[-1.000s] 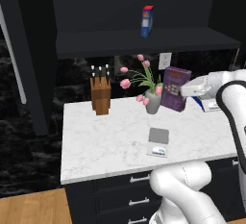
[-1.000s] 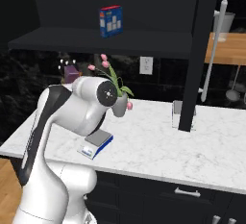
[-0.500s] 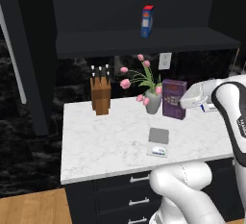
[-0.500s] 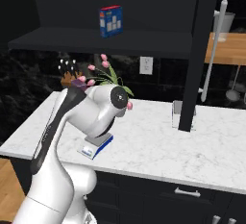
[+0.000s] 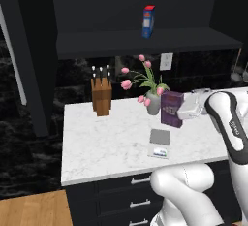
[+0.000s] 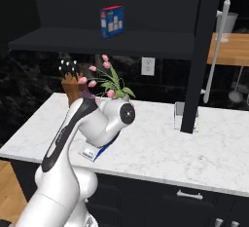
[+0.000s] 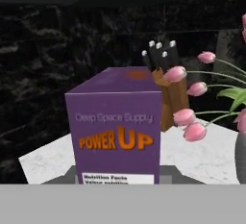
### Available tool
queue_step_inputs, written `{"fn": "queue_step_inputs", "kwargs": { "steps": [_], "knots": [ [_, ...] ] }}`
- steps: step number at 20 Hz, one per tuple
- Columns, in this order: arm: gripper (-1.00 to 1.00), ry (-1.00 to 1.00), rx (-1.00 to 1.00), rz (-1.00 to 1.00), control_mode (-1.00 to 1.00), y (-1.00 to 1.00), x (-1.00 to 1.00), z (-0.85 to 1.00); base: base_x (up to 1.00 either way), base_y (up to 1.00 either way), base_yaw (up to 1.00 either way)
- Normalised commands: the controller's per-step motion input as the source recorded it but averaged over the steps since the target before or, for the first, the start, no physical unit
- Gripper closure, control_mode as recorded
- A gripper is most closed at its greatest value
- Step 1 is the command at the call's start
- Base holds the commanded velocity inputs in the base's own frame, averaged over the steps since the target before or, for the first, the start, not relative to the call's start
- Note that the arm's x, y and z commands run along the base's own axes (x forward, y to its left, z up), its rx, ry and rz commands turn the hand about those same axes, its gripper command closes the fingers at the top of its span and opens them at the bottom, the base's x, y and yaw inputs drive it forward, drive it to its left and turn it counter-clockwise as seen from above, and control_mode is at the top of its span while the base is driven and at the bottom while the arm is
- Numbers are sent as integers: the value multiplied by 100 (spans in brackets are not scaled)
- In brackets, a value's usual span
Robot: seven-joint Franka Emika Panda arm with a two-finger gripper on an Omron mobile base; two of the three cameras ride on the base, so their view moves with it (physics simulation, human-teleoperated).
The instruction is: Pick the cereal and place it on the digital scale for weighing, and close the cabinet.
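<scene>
With the claw (image 5: pixel 180 114) closed on the cereal (image 5: pixel 171 108), held upright just above the counter (image 5: pixel 106 142) beside the flower vase (image 5: pixel 154 104), the carry was under way; next it needed lowering squarely onto the digital scale (image 5: pixel 159 139) nearby.

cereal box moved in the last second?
Yes. In the left base view the cereal, held in the shut gripper, has come down and left, closer to the flower vase.

Knife block (image 5: pixel 101 95), tulip vase (image 5: pixel 153 103)
</scene>
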Motion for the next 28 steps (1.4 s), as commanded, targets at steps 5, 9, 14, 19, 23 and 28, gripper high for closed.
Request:
{"fn": "queue_step_inputs", "kwargs": {
  "steps": [5,9,14,19,23,28],
  "knots": [
    [100,-6,0,13,-100,-7,7,-32,0,0,0],
    [100,-11,0,21,-100,0,5,-46,0,0,0],
    [100,2,0,11,-100,0,23,-36,0,0,0],
    [100,4,0,3,-100,0,29,-26,0,0,0],
    [100,-1,0,5,-100,0,12,-34,0,0,0],
    [100,-7,0,2,-100,0,13,-32,0,0,0]
  ]
}}
